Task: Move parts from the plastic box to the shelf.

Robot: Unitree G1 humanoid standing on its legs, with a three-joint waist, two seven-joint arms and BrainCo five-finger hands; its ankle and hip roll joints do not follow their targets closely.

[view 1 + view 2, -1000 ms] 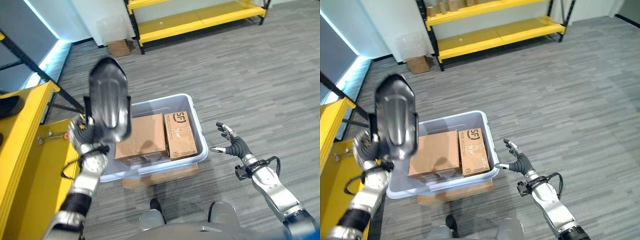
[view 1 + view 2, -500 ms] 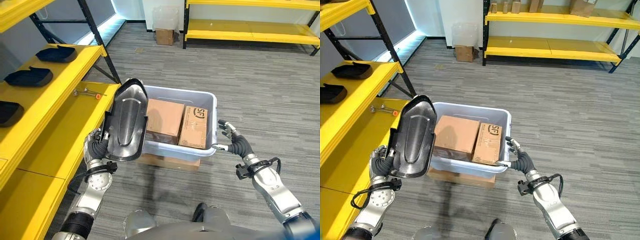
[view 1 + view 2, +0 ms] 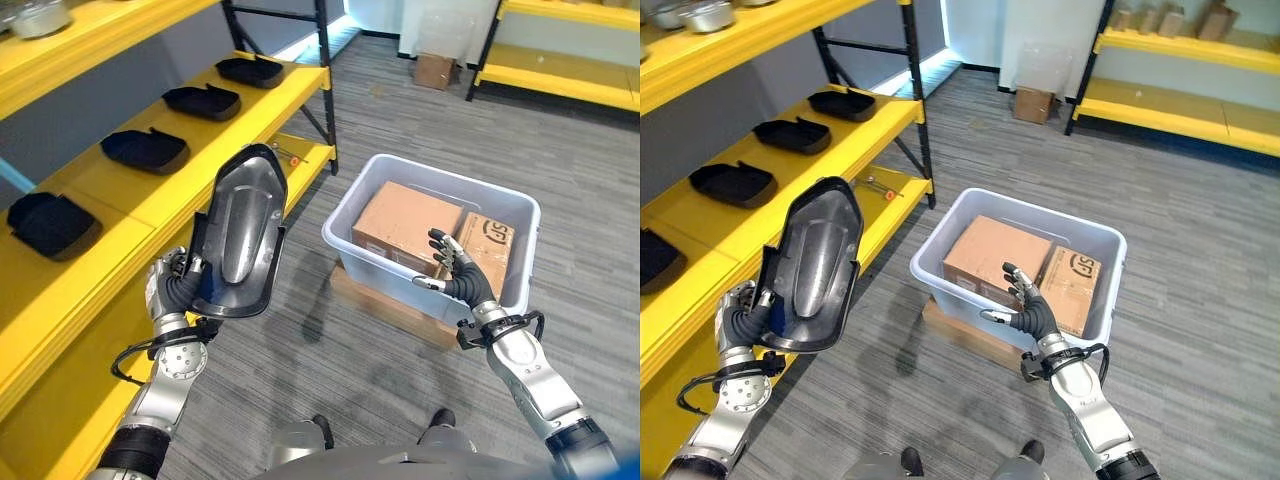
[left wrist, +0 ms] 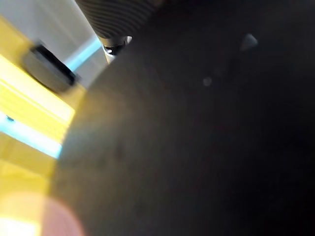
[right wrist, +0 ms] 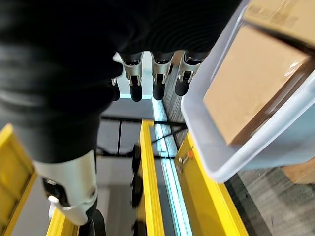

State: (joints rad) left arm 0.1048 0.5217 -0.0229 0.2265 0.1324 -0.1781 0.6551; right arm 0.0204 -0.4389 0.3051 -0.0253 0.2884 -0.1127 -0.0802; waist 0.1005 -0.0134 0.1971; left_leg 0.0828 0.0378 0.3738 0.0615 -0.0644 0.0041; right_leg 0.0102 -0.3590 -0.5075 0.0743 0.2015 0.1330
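My left hand [image 3: 175, 290] is shut on the lower edge of a large dark grey moulded part [image 3: 238, 235], held upright beside the yellow shelf [image 3: 120, 210]. Its dark surface [image 4: 197, 137] lies close in the left wrist view. The white plastic box [image 3: 345, 250] stands on the floor to the right with two cardboard boxes [image 3: 405, 220] inside. My right hand [image 3: 455, 280] hovers open at the box's near side, fingers [image 5: 155, 73] straight, holding nothing.
Several black parts [image 3: 145, 150] lie in a row on the shelf's middle level. A small tool [image 3: 290, 155] lies on its lower level. Flat cardboard [image 3: 385, 305] sits under the plastic box. A second yellow shelf [image 3: 560, 80] and a small carton [image 3: 435, 70] stand at the back.
The camera has turned left, bringing the shelf with its black parts into view. My left hand still holds the dark part upright. My right hand stays open by the box.
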